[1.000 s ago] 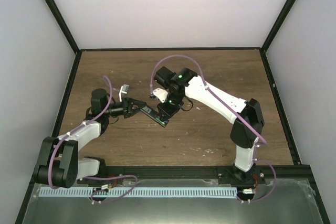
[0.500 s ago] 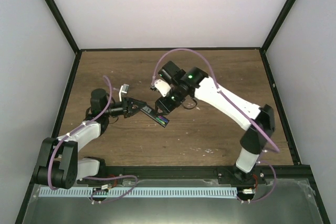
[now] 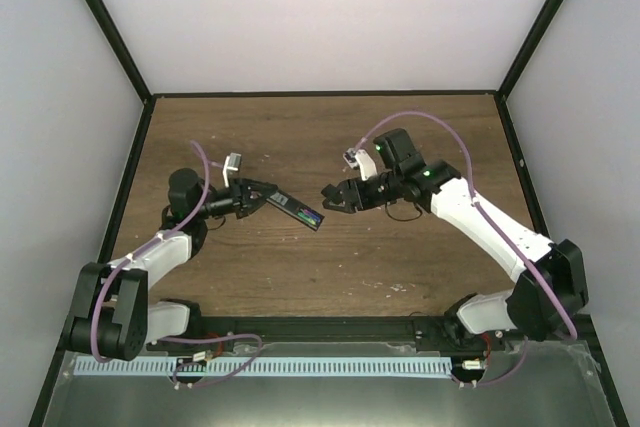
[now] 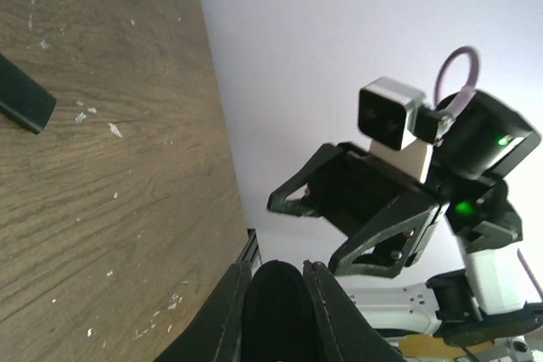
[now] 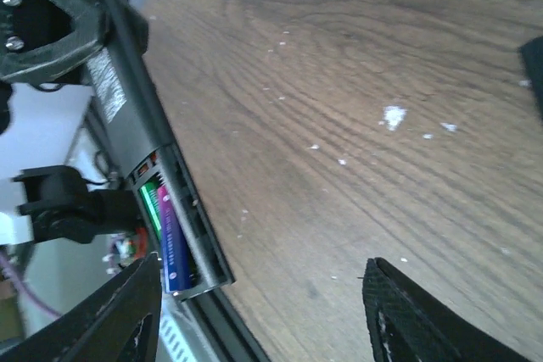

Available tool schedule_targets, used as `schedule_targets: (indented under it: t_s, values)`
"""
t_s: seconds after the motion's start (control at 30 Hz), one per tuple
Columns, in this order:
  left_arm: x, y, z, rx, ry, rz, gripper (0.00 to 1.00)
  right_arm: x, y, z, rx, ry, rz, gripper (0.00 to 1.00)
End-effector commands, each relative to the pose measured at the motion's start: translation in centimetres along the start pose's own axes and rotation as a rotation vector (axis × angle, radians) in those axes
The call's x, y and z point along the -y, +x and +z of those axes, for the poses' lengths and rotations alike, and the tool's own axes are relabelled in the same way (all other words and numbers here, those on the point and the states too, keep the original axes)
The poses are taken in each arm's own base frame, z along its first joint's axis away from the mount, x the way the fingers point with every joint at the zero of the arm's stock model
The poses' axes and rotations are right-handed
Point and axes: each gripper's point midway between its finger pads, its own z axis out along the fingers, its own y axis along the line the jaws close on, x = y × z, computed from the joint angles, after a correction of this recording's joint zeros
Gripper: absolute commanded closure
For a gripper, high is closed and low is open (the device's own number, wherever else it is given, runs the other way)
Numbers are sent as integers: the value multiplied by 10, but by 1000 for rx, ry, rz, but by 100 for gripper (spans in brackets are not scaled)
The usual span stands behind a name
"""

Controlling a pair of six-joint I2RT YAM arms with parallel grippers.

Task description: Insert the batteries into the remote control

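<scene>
Top view, left gripper: closed on the near end of the remote control, which it holds out above the table.
Top view, remote control: a slim black bar slanting away from the left gripper toward the middle of the table, with its free end nearest the right arm.
Top view, batteries: a small spot of green and purple at the remote's free end.
Top view, right gripper: jaws parted with nothing between them, just beside the remote's free end and apart from it.
Left wrist view, left gripper: both fingers press a black body between them, which is the remote seen end on.
Left wrist view, right gripper: faces this camera with its jaws spread, hanging in the air.
Left wrist view, dark flat piece: lies on the wood at the left edge; what it is cannot be told.
Right wrist view, right gripper: fingers wide apart, only bare wood between them.
Right wrist view, remote control: its back faces up and the compartment is uncovered.
Right wrist view, batteries: one green and one purple-blue, both seated inside the compartment, apparently side by side.
</scene>
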Motion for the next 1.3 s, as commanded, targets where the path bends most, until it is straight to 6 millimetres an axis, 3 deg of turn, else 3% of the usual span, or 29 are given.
schedule_targets:
  t_s: [0.0,0.2,0.53,0.7,1.0,1.27]
  values:
    - [27,-12,-2,59,59,49,100,-45,-24,-17,126,-276,6,42]
    - [36,-16,-3,80,66,53,100,-56,-23,-20,122,-397,56,41]
    - [46,-18,-6,108,87,38,100,-41,-16,-15,98,-413,178,40]
    - [51,-18,-8,116,95,45,100,-49,-12,-15,77,-491,192,40]
    - [49,-17,-8,119,83,42,100,-63,-13,-22,63,-576,170,41]
    - [50,-18,-8,121,86,43,100,-60,-10,-18,36,-579,177,43]
